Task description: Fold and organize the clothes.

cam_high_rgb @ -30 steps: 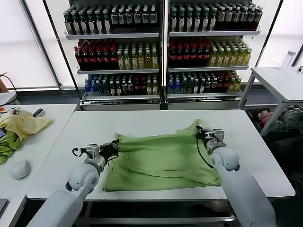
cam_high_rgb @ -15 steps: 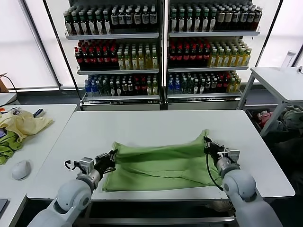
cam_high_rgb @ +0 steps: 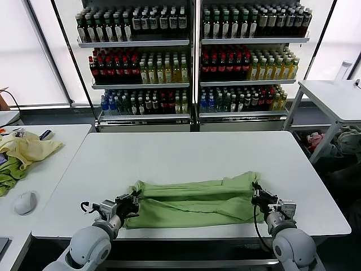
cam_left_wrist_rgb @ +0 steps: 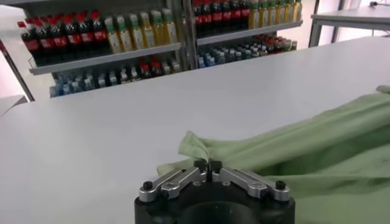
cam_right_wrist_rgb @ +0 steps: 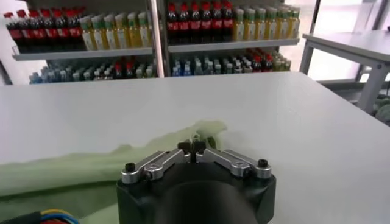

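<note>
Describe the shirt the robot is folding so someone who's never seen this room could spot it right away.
Find the big white table in front of the drink shelves. Along its near edge lies the light green shirt, folded into a long band, with the left claw and right claw at its two ends. The pale yellow garment and darker green cloth lie on another table.

Bottle labels (cam_high_rgb: 169,68) — seemingly too small; no legible text.
</note>
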